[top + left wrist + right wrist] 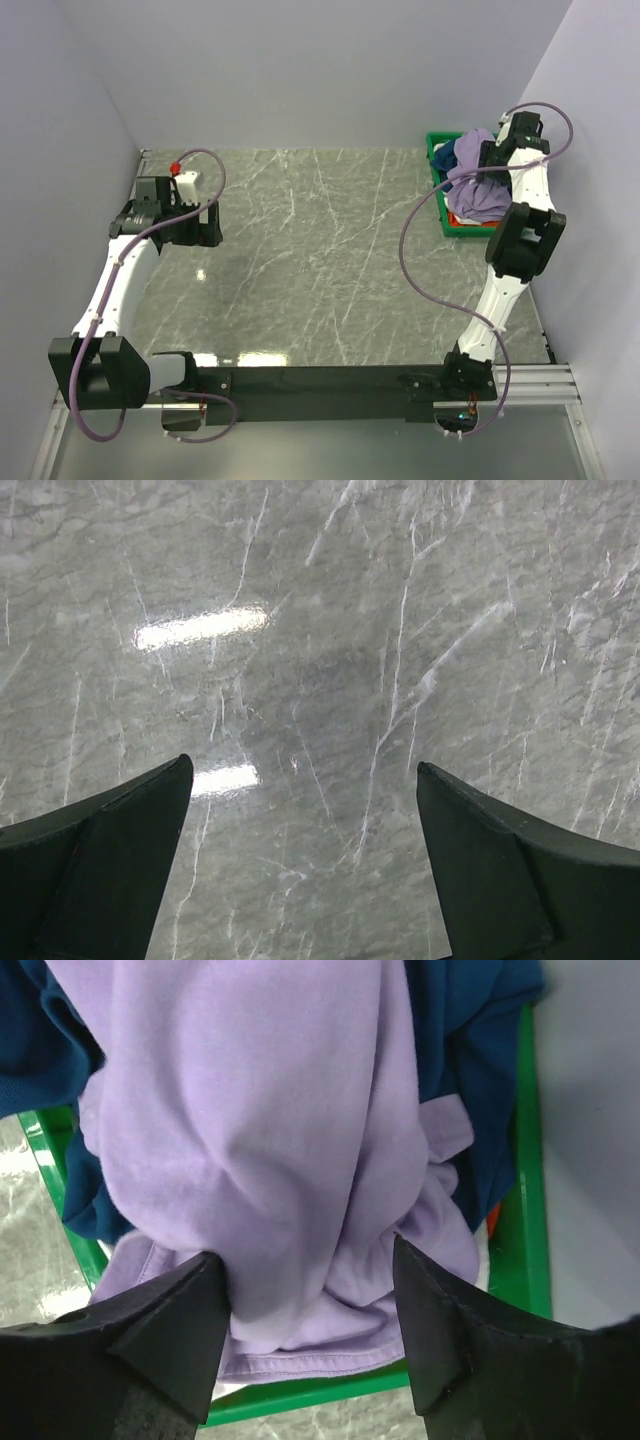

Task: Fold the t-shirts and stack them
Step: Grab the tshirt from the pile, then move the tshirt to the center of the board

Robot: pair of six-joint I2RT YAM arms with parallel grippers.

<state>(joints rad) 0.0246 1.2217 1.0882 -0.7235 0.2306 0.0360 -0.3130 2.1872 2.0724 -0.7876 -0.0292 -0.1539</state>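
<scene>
The left hand [302,763] hovers wide open over the table [450,600], near its left edge. At the far right corner the right hand [305,1250] straddles a thick fold of the lavender t-shirt [250,1110], heaped on a navy t-shirt [470,1050] in the green bin [530,1220] (whether it pinches yet, I cannot tell). Best to bite lavender cloth only, then lift straight up, clear of the rim.

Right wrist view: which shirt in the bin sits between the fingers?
The lavender t-shirt: its bunched fold fills the gap between the right fingers. The navy t-shirt lies under and beside it, outside the fingers.
</scene>
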